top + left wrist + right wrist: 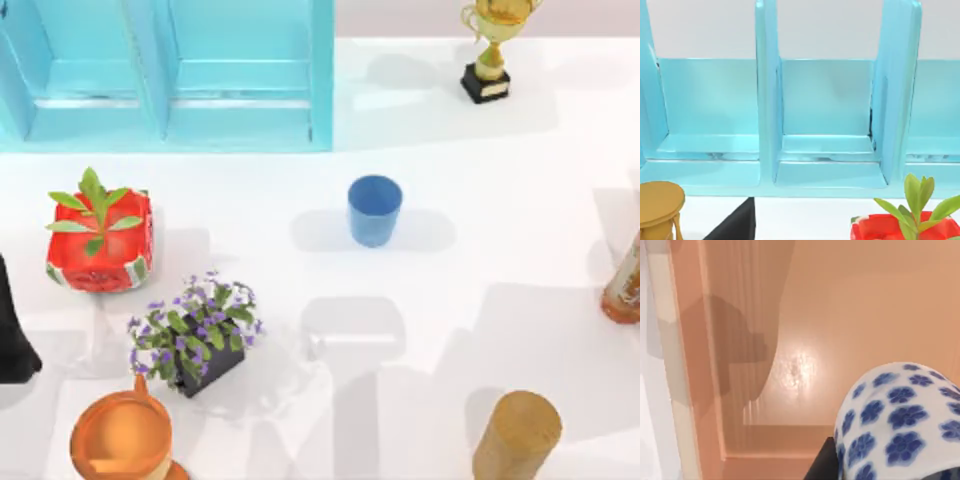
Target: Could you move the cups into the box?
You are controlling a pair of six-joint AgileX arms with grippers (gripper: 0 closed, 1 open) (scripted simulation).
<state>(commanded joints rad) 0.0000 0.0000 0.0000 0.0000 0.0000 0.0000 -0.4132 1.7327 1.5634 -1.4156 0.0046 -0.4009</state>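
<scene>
item 1, patterned cup (pixel 900 425): white with blue flowers, close under the right wrist camera, above a smooth peach floor with a wall beside it. i cannot tell which place this is.
item 2, right gripper (pixel 825 464): a dark part of it sits against the patterned cup. whether it pinches the cup cannot be told.
item 3, blue cup (pixel 375 210): upright, mouth up, alone mid-table, well apart from the box (pixel 322 80) at the far left.
item 4, left arm (pixel 12 335): dark shape at the table's left edge, parked by my judgement. the state of its pincer cannot be told.
item 5, clutter: planter (pixel 100 245) and flower pot (pixel 200 345) on the left, trophy (pixel 488 50) far right.
hazards (judgement only): the patterned cup, let go near that wall, could catch the edge and tip. the blue cup tapers, so a low or skewed grasp could slip. a carry toward the box may clip its tall wall, and a left-side reach may brush the planter.
</scene>
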